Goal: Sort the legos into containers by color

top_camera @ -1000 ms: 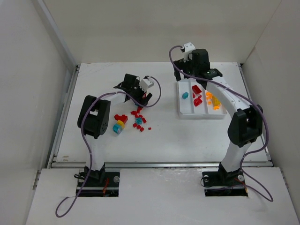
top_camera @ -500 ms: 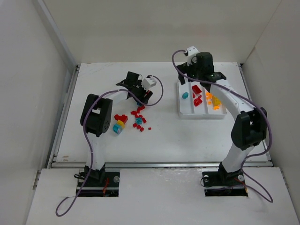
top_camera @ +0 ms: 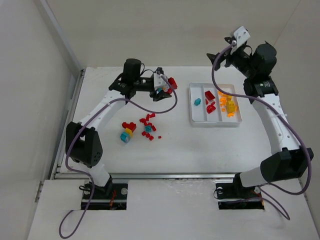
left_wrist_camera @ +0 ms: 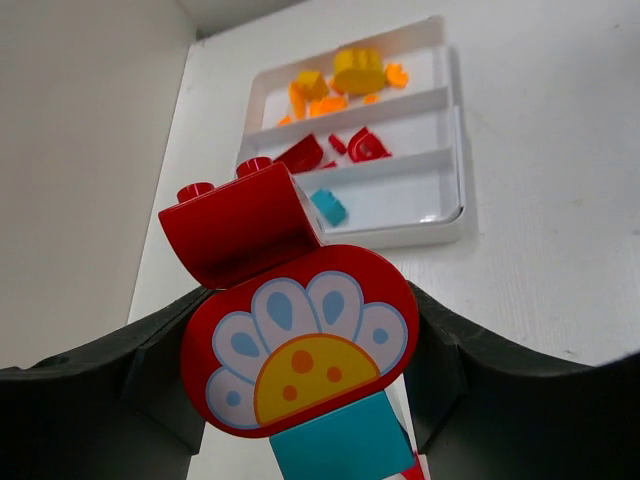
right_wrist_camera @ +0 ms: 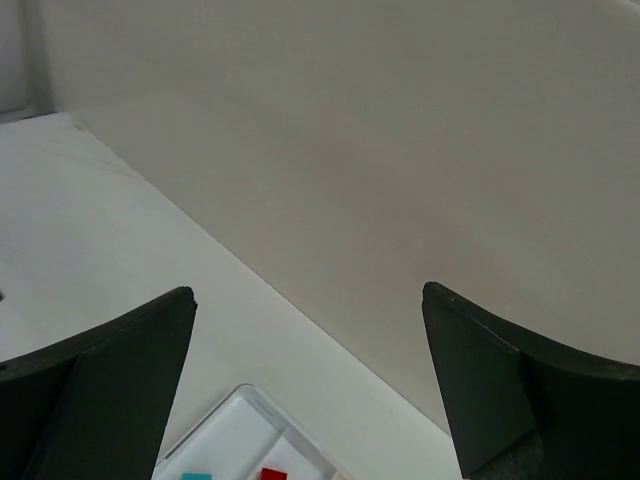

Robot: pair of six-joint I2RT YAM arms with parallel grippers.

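My left gripper (top_camera: 165,89) (left_wrist_camera: 300,345) is shut on a joined clump of legos: a red flower-printed piece (left_wrist_camera: 305,350), a red curved brick (left_wrist_camera: 240,225) on top and a teal block (left_wrist_camera: 340,445) below. It hangs above the table between the loose legos (top_camera: 147,125) and the white tray (top_camera: 215,123). The containers hold a teal piece (top_camera: 198,101) on the left, red pieces (top_camera: 210,100) in the middle and orange pieces (top_camera: 228,106) on the right. My right gripper (top_camera: 225,52) (right_wrist_camera: 305,340) is open and empty, raised high behind the tray.
A second small cluster of red, yellow and teal legos (top_camera: 127,131) lies left of the loose pile. White walls close in the table at the back and both sides. The tray's far left corner (right_wrist_camera: 240,425) shows at the bottom of the right wrist view.
The left gripper closed on the flower clump at the pile and lifted it up and rightward toward the tray. The right arm rose from over the tray and swung back to the right.
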